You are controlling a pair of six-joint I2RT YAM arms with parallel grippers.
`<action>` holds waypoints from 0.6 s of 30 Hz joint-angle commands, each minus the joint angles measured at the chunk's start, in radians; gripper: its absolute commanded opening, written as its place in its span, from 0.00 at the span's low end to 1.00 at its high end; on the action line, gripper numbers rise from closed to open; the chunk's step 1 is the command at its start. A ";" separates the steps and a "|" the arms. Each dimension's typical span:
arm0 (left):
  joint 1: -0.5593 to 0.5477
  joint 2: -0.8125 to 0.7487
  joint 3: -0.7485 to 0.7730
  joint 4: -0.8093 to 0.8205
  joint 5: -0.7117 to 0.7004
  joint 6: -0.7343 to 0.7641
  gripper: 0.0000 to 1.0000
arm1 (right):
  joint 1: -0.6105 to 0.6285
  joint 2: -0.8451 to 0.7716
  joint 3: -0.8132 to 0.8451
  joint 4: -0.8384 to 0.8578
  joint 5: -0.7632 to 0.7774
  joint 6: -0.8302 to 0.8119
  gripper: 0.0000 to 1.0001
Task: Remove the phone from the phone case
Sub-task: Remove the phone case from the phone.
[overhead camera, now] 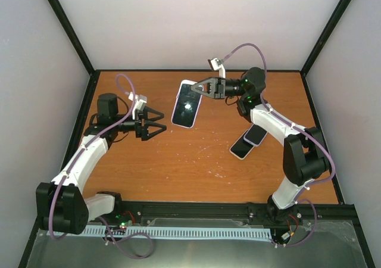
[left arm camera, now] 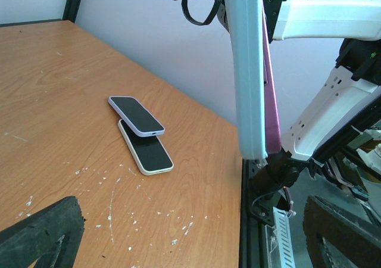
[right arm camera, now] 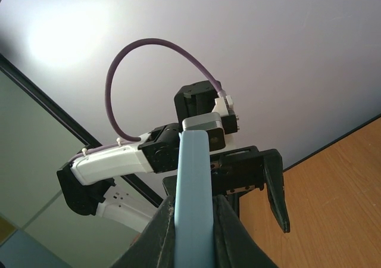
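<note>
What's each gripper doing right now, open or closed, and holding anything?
Left gripper: open, holding nothing.
Right gripper: closed on the cased phone, held up in the air.

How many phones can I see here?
3: a cased phone in the right gripper, a lavender phone lying across a white phone on the table. None appears hidden.

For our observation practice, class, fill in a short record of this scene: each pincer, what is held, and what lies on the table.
Left pincer: open, empty, apart from the phone
Right pincer: shut on the phone
Phone: held in the air above the table, screen facing the top camera
On table: two more phones, one lying partly on the other
</note>
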 commanded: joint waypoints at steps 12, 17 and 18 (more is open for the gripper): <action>-0.056 0.045 0.061 0.122 -0.010 -0.119 0.94 | 0.021 -0.003 0.032 0.036 0.023 -0.006 0.03; -0.056 0.059 0.055 0.138 -0.035 -0.146 0.88 | 0.025 -0.007 0.032 0.047 0.019 0.000 0.03; -0.056 0.062 0.054 0.141 -0.039 -0.152 0.87 | 0.024 -0.008 0.031 0.047 0.018 0.000 0.03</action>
